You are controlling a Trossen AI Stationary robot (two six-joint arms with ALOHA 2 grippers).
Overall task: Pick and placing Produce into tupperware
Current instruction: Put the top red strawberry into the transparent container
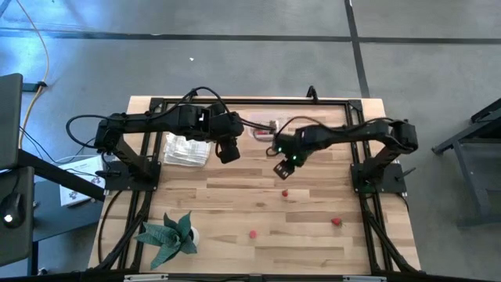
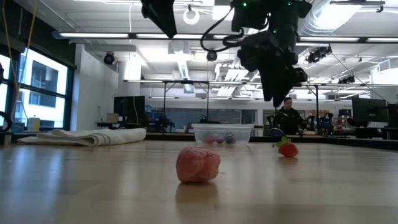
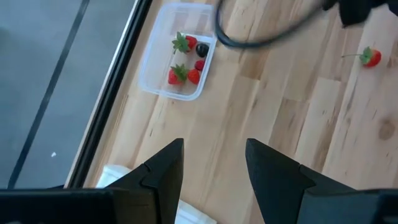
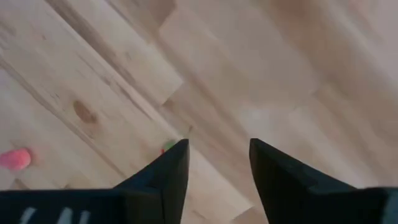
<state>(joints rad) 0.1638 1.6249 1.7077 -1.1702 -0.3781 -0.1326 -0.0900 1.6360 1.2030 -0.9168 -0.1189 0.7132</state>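
The clear tupperware (image 1: 262, 130) stands near the table's far edge and holds several red pieces and a dark one (image 3: 200, 49). Three pieces of produce lie loose on the wood: a red one (image 1: 285, 192), another (image 1: 253, 233) and a third (image 1: 336, 222). In the low view a pink berry (image 2: 198, 165) lies nearest and a strawberry (image 2: 287, 149) farther back. My right gripper (image 1: 283, 166) hangs open above the table, just short of the red piece (image 4: 168, 147), which peeps out beside one finger. My left gripper (image 3: 214, 168) is open in the air between the cloth and the tupperware.
A folded white cloth (image 1: 184, 149) lies left of the tupperware, below my left arm. A green leafy plant (image 1: 168, 235) stands at the near left corner. Bare wood (image 1: 313, 251) stretches along the near edge. A person (image 2: 288, 115) shows far behind the table.
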